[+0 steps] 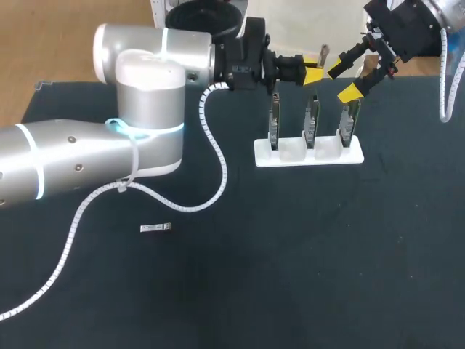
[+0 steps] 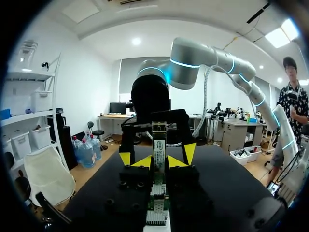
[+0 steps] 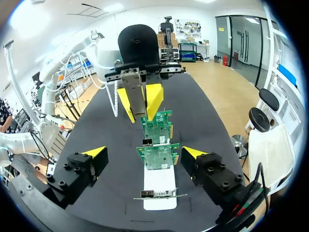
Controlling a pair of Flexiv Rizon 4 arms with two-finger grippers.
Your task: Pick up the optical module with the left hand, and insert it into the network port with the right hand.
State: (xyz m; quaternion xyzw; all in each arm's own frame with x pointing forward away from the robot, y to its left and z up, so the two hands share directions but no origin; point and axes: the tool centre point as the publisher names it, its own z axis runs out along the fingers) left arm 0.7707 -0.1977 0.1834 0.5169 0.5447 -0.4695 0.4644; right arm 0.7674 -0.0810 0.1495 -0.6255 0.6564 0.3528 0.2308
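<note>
My left gripper (image 1: 314, 73) hangs above the white rack (image 1: 308, 155), shut on a slim metal optical module (image 1: 324, 52). In the left wrist view the module (image 2: 159, 142) stands upright between my yellow fingertips (image 2: 143, 163), over the network cards (image 2: 158, 200). My right gripper (image 1: 344, 81) is open just to the right, facing the left one. In the right wrist view its wide-apart fingers (image 3: 94, 153) flank the cards (image 3: 157, 155), and ahead of them the left gripper (image 3: 140, 101) holds the module (image 3: 133, 92).
The rack holds three upright network cards (image 1: 311, 120) side by side at the back of the dark table. A second small module (image 1: 155, 228) lies flat on the table at the front left. The left arm's white cable (image 1: 215, 156) trails across the mat.
</note>
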